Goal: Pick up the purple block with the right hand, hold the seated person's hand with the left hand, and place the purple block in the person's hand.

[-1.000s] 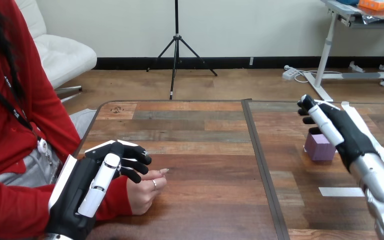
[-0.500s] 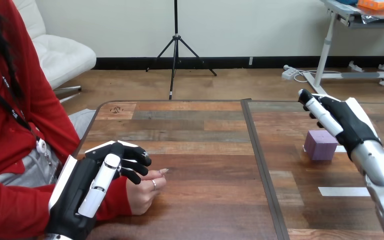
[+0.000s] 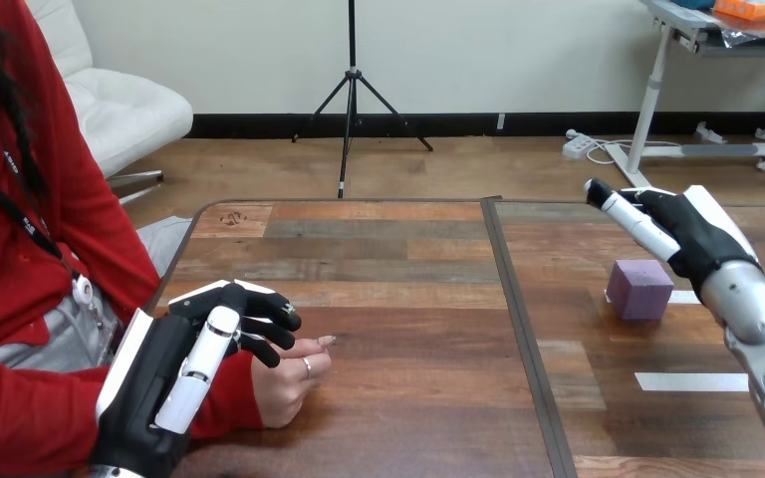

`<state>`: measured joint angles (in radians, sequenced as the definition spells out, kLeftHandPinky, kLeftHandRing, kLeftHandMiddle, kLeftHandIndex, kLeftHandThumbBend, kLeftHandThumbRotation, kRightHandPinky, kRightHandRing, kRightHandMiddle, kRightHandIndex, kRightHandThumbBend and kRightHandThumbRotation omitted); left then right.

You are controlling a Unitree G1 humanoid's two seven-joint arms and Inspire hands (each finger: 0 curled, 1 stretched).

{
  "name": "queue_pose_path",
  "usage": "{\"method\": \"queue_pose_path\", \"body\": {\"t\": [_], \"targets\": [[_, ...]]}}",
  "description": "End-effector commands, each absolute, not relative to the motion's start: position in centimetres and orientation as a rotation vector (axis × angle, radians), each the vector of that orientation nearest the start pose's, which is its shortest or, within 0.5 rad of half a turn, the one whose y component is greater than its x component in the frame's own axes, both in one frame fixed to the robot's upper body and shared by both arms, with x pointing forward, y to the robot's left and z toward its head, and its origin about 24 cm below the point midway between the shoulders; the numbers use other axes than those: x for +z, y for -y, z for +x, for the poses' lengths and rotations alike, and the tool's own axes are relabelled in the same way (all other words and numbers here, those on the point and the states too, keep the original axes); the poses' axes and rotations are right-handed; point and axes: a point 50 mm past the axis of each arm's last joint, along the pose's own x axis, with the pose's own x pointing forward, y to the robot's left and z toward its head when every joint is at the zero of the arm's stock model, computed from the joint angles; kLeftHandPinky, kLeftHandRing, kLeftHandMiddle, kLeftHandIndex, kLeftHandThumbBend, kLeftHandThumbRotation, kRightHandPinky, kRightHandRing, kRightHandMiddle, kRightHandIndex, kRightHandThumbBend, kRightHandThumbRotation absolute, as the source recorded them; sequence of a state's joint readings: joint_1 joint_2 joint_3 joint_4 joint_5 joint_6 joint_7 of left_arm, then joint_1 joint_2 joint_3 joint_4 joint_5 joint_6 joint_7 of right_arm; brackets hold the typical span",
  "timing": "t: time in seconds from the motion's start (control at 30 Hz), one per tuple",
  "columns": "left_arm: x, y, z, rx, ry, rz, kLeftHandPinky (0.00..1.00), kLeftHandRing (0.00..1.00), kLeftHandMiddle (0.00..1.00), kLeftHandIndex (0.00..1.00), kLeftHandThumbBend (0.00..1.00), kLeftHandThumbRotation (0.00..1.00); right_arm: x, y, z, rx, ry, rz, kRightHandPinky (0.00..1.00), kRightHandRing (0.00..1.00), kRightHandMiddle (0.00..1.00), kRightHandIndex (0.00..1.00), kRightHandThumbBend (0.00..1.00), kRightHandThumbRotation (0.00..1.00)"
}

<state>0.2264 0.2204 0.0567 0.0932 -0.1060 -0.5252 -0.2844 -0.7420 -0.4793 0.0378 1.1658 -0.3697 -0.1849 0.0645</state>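
Evidently your left hand (image 3: 174, 373) stayed curled just beside the person's hand (image 3: 284, 383); right hand (image 3: 699, 244) hovered straight-fingered beside the purple block (image 3: 640, 289).

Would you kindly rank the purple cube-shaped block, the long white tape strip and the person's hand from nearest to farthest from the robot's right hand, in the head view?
From the right hand:
1. Purple cube-shaped block, just left of it.
2. Long white tape strip, on the table nearer the robot.
3. Person's hand, far off at the table's left.
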Motion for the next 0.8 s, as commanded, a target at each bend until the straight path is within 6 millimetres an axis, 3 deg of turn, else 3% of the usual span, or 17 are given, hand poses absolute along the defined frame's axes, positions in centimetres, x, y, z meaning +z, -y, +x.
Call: {"method": "queue_pose_path", "body": {"t": [0.0, 0.33, 0.77], "targets": [[5.0, -20.6, 21.3, -0.188, 0.322, 0.225, 0.43, 0.53, 0.56, 0.51, 0.33, 0.94, 12.3, 26.4, 39.1, -0.039, -0.179, -0.939, 0.76, 0.84, 0.85, 0.83, 0.75, 1.0], [5.0, -20.7, 21.3, -0.18, 0.321, 0.215, 0.43, 0.53, 0.56, 0.51, 0.36, 0.94, 11.2, 26.2, 39.0, 0.025, -0.248, -1.057, 0.79, 0.87, 0.88, 0.87, 0.71, 1.0], [5.1, -20.8, 21.2, -0.172, 0.313, 0.228, 0.45, 0.55, 0.56, 0.51, 0.41, 0.93, 9.3, 26.0, 38.5, 0.083, -0.376, -1.183, 0.85, 0.91, 0.92, 0.9, 0.87, 1.0]]}}
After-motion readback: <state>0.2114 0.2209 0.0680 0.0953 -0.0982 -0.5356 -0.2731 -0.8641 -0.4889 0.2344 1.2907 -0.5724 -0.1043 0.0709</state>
